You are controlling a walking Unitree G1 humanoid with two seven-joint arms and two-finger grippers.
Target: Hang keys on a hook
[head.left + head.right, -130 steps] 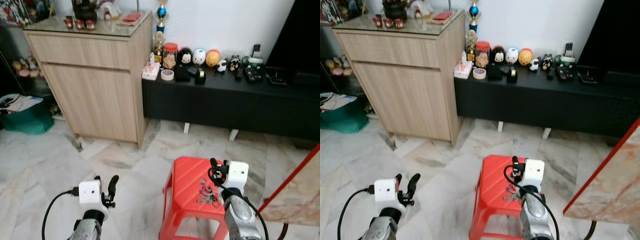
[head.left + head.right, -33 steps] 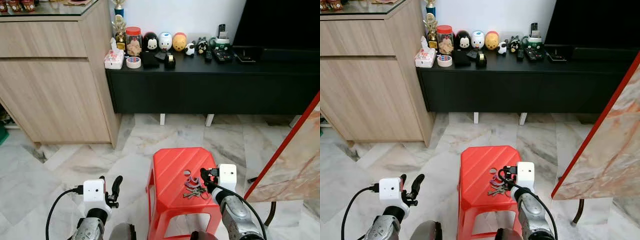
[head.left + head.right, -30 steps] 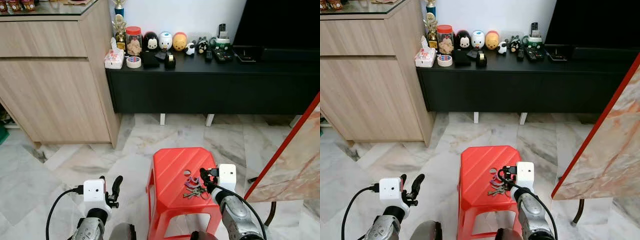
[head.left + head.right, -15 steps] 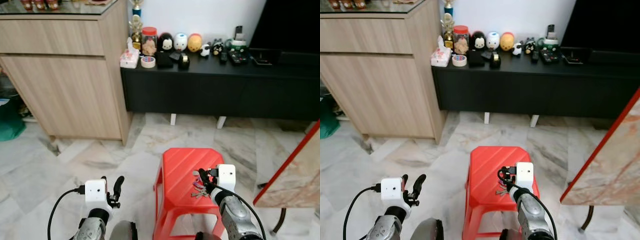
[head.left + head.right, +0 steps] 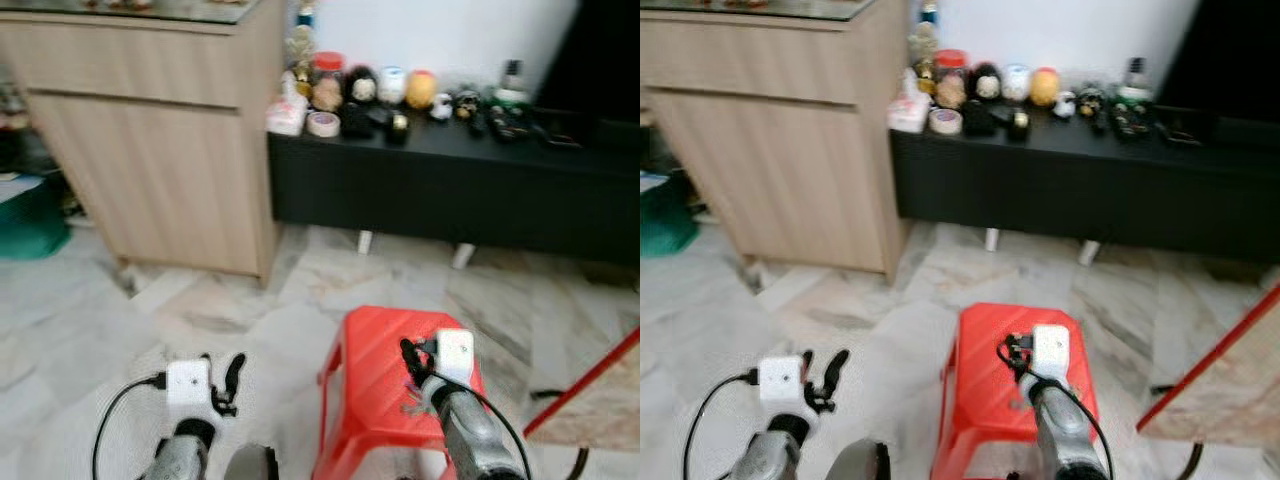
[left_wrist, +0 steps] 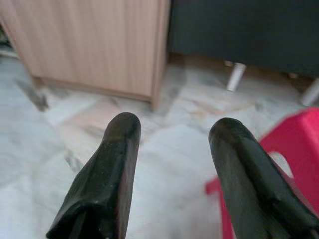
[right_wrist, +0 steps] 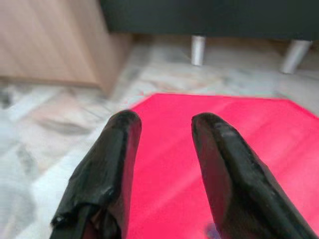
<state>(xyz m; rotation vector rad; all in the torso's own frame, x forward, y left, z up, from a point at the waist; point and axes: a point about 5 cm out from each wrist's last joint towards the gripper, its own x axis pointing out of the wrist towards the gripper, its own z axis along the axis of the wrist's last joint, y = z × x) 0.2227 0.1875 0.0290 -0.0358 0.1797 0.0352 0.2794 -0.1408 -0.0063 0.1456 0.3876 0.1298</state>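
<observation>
A bunch of keys [image 5: 412, 402] lies on a red plastic stool [image 5: 372, 352] near its right side, blurred. My right gripper [image 5: 409, 356] hovers over the stool just behind the keys. Its fingers stand open with nothing between them in the right wrist view, where the gripper [image 7: 164, 120] points at the red stool top [image 7: 199, 149]. My left gripper [image 5: 234, 368] hangs low over the marble floor to the left of the stool. It is open and empty in the left wrist view [image 6: 172, 127], with a corner of the stool [image 6: 294, 149] beside it.
A tall wooden cabinet [image 5: 160, 130] stands at the back left. A low black bench [image 5: 450, 185] along the wall carries figurines, a jar and a tape roll. A green bag [image 5: 30, 215] sits far left. A red-edged marble slab [image 5: 590, 395] leans at the right.
The whole picture has shifted and blurred, so the camera has moved. My right gripper stays over the stool by the keys, and both grippers remain open.
</observation>
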